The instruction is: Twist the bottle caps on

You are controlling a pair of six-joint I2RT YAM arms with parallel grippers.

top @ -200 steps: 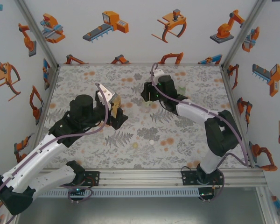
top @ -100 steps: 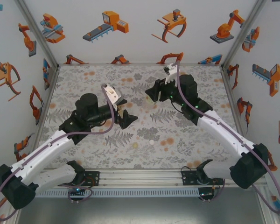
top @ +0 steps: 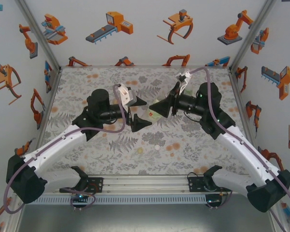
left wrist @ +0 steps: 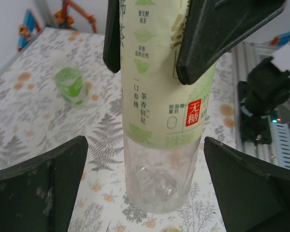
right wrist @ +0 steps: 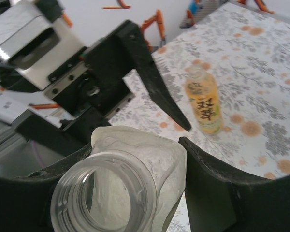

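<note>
Bottle [left wrist: 163, 121] sits clamped in right fingers [right wrist: 222, 193]; left fingers [left wrist: 38, 193] gape either side.

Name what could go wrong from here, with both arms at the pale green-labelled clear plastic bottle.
1. The pale green-labelled clear plastic bottle is gripped by the right tool alone. The open left tool straddles it without touching, so a slip could topple it.
2. The tools' black fingers crowd together, so closing the left tool might strike the right one's.
</note>
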